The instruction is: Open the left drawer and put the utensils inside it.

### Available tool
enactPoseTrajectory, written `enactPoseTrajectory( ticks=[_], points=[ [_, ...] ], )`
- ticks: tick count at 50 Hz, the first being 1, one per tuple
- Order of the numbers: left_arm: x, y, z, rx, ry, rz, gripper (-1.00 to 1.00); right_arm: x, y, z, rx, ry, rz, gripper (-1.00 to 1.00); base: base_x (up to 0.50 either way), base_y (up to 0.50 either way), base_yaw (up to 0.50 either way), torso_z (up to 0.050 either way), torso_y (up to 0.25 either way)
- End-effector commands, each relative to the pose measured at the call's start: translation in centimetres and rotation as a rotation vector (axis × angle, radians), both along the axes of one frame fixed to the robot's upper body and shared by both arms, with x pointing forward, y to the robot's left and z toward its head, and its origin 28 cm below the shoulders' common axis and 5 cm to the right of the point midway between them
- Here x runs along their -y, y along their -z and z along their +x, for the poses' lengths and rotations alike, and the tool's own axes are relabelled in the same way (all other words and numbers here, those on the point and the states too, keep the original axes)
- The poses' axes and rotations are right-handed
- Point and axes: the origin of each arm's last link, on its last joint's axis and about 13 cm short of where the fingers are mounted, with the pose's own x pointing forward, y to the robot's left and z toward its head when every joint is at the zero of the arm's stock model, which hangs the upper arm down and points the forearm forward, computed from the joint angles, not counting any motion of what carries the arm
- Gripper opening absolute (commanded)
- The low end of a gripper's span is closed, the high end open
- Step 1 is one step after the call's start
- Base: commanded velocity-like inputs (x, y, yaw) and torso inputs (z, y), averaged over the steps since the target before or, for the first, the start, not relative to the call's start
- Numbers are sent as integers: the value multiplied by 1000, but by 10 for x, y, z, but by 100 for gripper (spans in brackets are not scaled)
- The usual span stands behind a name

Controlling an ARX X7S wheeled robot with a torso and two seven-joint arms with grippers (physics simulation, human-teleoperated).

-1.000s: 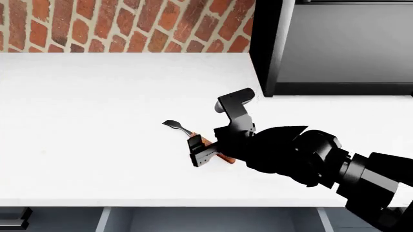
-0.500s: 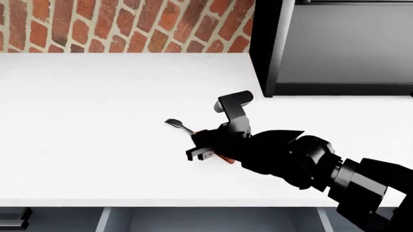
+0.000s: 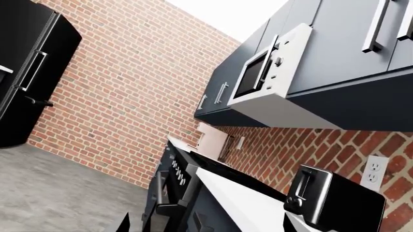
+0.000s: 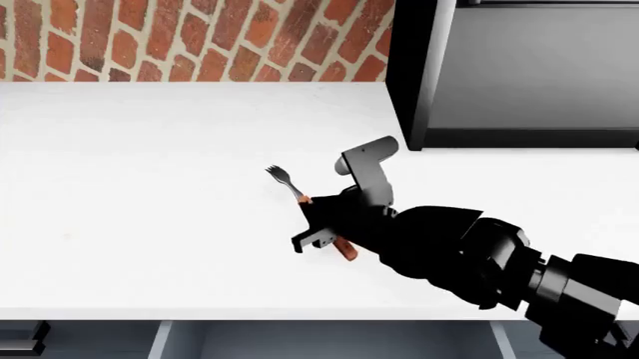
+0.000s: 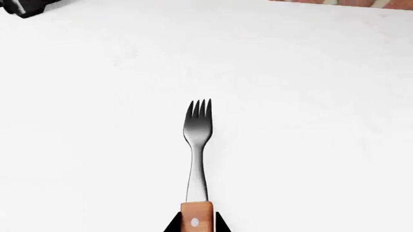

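Observation:
The fork has a dark metal head and an orange-brown wooden handle. Its handle is between the fingers of my right gripper, which is shut on it over the white counter. The right wrist view shows the fork pointing away from the gripper, with dark fingertips pressed on both sides of the handle. A drawer stands open below the counter's front edge, its grey-blue inside showing. My left gripper is open, with nothing between its tips, and is out of the head view.
A black appliance stands on the counter at the back right, against the brick wall. A drawer handle shows at the lower left. In the left wrist view are a black toaster, a microwave and a fridge.
My right gripper closed on the fork's handle. The fork's head has swung toward the back right and appears lifted off the counter.

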Motion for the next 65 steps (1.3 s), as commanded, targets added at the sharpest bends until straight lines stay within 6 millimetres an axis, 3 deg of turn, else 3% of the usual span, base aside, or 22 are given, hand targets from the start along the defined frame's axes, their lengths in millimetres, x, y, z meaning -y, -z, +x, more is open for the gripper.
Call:
enactPoseTrajectory(
  ticks=[1, 9, 18, 38, 56, 65],
  points=[
    [0, 0, -1, 5, 0, 1, 100, 5, -28, 1, 108, -4, 18, -100, 0, 0, 0, 0, 0],
    [0, -1, -1, 8, -1, 2, 100, 10, -50, -12, 185, -41, -27, -100, 0, 0, 0, 0, 0],
    [-1, -2, -2, 14, -2, 4, 100, 19, -57, -31, 224, -78, -107, -100, 0, 0, 0, 0, 0],
    [-1, -2, -2, 13, -4, 7, 100, 41, -68, -99, 309, -211, -265, -100, 0, 0, 0, 0, 0],
    [-1, -3, -3, 19, -7, 18, 100, 34, -68, -149, 334, -425, -439, -100, 0, 0, 0, 0, 0],
    [-1, -3, -3, 20, -8, 17, 100, 28, -70, -158, 353, -483, -498, -100, 0, 0, 0, 0, 0]
  ],
)
